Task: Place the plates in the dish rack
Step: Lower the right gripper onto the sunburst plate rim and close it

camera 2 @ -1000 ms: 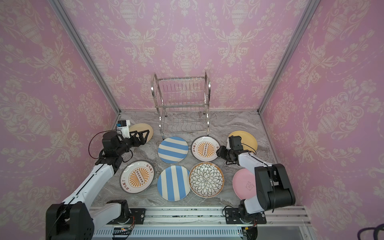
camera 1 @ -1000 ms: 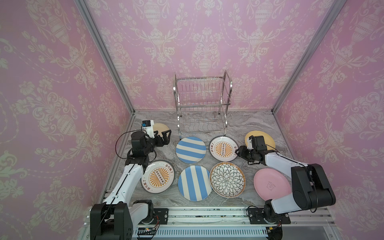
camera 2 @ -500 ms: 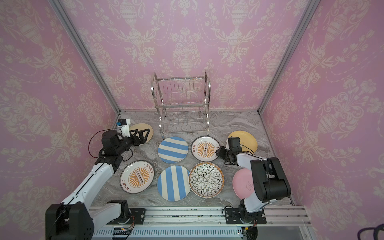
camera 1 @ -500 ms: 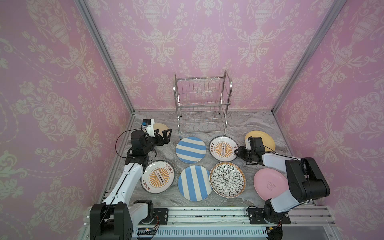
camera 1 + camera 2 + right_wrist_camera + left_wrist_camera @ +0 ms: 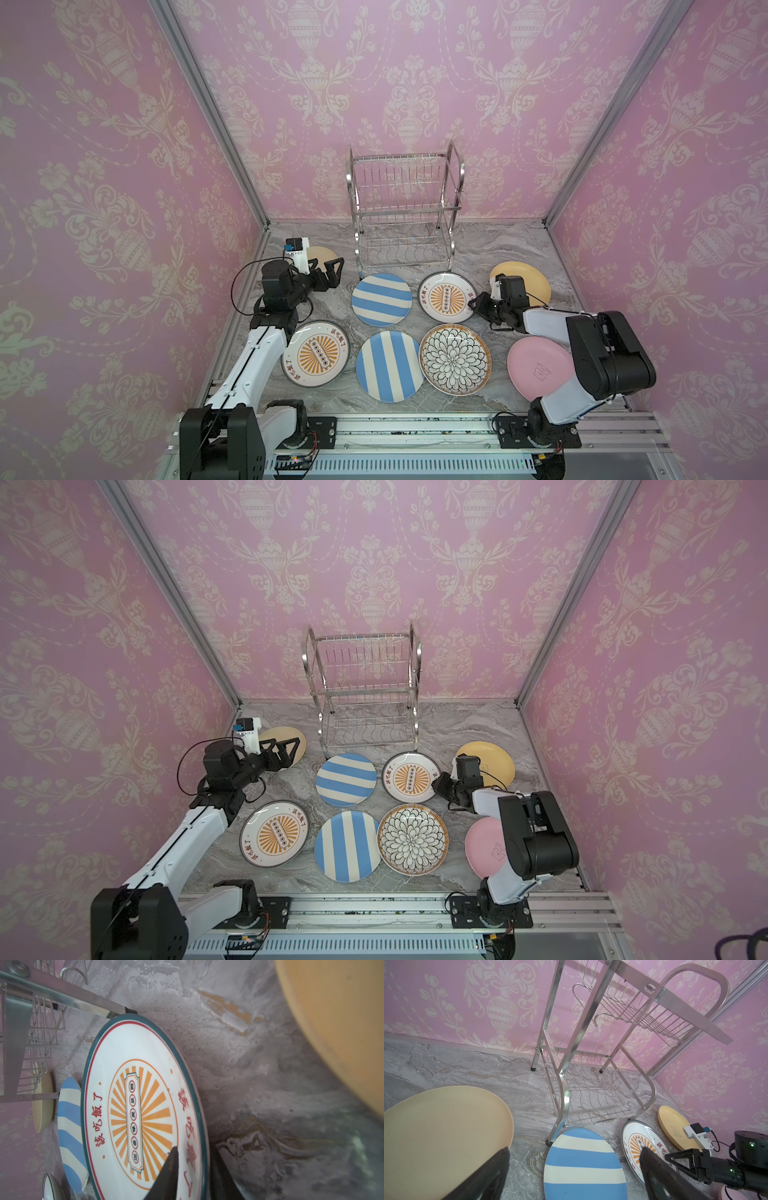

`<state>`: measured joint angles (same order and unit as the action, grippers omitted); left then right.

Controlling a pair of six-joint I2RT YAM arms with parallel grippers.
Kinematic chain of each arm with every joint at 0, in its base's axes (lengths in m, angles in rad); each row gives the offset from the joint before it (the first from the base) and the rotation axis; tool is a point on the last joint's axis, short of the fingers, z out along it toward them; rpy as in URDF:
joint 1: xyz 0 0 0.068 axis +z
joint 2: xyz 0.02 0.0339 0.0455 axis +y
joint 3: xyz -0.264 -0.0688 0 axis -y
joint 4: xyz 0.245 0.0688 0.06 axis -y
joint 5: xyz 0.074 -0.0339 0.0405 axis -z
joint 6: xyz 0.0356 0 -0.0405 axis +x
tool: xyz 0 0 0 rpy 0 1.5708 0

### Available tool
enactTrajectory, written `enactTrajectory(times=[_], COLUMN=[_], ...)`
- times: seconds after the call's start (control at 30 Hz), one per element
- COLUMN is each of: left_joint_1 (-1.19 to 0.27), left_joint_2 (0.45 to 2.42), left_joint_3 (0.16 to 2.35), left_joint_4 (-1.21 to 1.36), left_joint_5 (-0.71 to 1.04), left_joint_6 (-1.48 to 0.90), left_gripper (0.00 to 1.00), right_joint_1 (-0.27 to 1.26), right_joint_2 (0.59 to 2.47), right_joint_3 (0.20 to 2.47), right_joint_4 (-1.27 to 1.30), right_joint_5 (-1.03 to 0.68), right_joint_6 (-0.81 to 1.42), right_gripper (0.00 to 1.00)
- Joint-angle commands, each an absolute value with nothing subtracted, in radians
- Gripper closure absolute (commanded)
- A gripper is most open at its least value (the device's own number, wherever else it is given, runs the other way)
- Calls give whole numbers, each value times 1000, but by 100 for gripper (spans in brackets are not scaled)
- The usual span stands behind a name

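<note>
taking the tabletop (image 5: 498,245) in both top views as a clock face, the dish rack (image 5: 695,1017) stands empty at twelve. at ten o'clock the left gripper (image 5: 327,267) hovers with its jaws spread wide and nothing between them, just over the near edge of the cream plate (image 5: 446,1126). at eight lies a sunburst plate (image 5: 316,353). around the centre lie the two striped plates (image 5: 381,299), with the petal plate (image 5: 454,358) at five. every plate lies flat on the table and none is in the rack.

at one o'clock lies the second sunburst plate (image 5: 446,297), its far rim just beside the rack's front foot. the right gripper (image 5: 473,302) is at that plate's four o'clock edge. the right wrist view shows one finger (image 5: 169,1169) over the printed face and its mate below the rim, so the claw straddles the lip, but i cannot tell whether it has bitten down. the yellow plate (image 5: 528,276) sits at two and the pink plate (image 5: 538,372) at four.

the plate looks stiff, glossy and probably brittle, with some weight to it. lying flat, it offers only the raised rim, so the hold wants to sit deep on the lip with one finger underneath. held by one edge it will likely sag or slip, and a knock against the steel wires could chip it.
</note>
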<state>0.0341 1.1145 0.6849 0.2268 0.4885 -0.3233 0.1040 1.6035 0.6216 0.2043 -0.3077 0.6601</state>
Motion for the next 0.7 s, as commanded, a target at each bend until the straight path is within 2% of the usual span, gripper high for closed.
enactTrajectory(times=[0.0, 0.13, 0.4, 0.67], left_joint_1=[25, 25, 24, 19], left_joint_2=[1121, 1124, 1119, 1102], left_joint_3=[685, 666, 672, 672], left_joint_4=[230, 249, 242, 236], left_joint_5=[486, 477, 483, 479], left_joint_6=[-291, -285, -284, -267], left_gripper=[1, 1, 1, 1], right_joint_1=[98, 98, 99, 97], right_joint_2=[1591, 1578, 1524, 1432], right_joint_3=[601, 599, 616, 666], right_joint_4=[166, 164, 99, -76], right_joint_5=[-280, -263, -226, -147], right_joint_6=[670, 677, 664, 604], right_gripper=[77, 83, 89, 98])
